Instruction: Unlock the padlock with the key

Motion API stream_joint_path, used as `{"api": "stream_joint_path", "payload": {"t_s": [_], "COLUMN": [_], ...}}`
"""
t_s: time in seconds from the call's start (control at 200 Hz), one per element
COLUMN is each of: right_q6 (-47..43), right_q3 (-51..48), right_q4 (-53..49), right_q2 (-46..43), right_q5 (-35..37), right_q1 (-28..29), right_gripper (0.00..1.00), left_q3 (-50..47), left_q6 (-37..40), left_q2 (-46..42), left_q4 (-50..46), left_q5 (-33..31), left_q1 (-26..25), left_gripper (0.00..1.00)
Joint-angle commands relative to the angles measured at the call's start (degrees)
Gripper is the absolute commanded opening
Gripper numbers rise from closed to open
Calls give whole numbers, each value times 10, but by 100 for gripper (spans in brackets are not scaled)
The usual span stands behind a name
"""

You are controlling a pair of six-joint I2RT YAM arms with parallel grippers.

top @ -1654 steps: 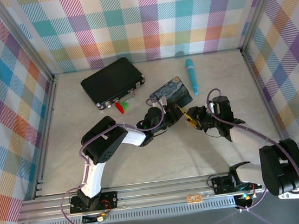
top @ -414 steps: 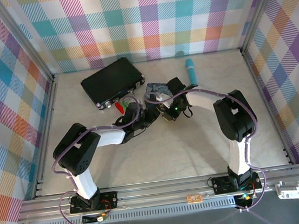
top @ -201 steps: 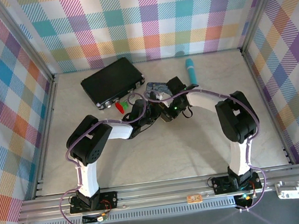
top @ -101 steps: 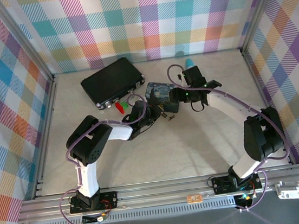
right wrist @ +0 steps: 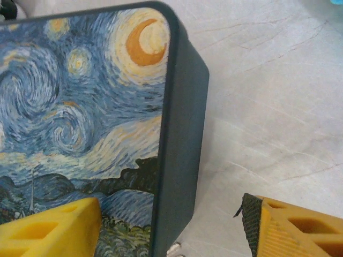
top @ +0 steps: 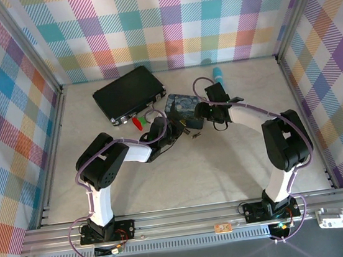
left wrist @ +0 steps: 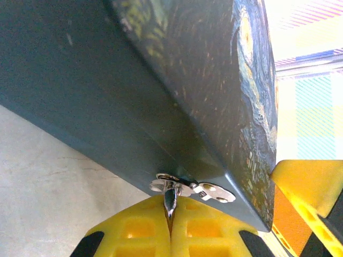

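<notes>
A tiny thing [top: 195, 135] shows just in front of the blue starry-night tin [top: 185, 108]. The key is too small to make out. My left gripper [top: 177, 127] is at the tin's near-left corner. Its yellow fingers [left wrist: 134, 233] are shut; whether they hold the key can't be made out. My right gripper [right wrist: 169, 217] stands open astride the tin's [right wrist: 80, 118] right wall, holding nothing; from above, my right gripper [top: 211, 113] is at the tin's right end.
A black case [top: 130, 94] lies back left of the tin, with red and green bits [top: 138, 121] in front of it. A teal pen [top: 217, 73] lies behind the right arm. Plaid walls close in the table on three sides.
My right gripper has opened and moved from in front of the tin to its right end. Whether the key has moved can't be made out. The left gripper has moved left and shut.
</notes>
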Motion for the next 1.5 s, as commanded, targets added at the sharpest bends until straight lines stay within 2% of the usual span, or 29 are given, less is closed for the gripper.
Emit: {"api": "stream_joint_path", "payload": {"t_s": [0.0,0.23,0.63,0.825,0.985,1.12,1.21,1.255,1.385,1.495], "right_q6": [52,126,149,127,60,-19,-63,-85,-121,-131], "right_q3": [-32,-107,-116,-99,-78,-59,-55,-56,-68,-77], "right_q4": [14,35,14,14,8,-21,-41,-49,-77,-111], "right_q2": [-1,-37,-64,-63,-84,-115,-139,-150,-178,-194], "right_q5": [19,68,96,86,66,47,27,16,-8,-35], "right_q1": [2,2,3,3,3,3,3,3,3,3], "right_gripper": [70,68,67,67,71,80,91,100,99,99], "left_q3": [-22,-52,-66,-80,-113,-135,-141,-142,-134,-110], "left_q6": [-9,-64,-129,-115,-97,-66,-33,-17,22,66], "left_q2": [-17,8,48,27,-14,-73,-121,-142,-193,-229], "left_q4": [8,89,177,181,174,114,50,16,-92,-223], "left_q5": [-30,-93,-150,-135,-120,-91,-70,-58,-8,35], "left_q1": [-5,-5,-6,-6,-6,-6,-5,-5,-5,-6], "left_gripper": [0,0,0,0,0,0,0,0,0,0]}}
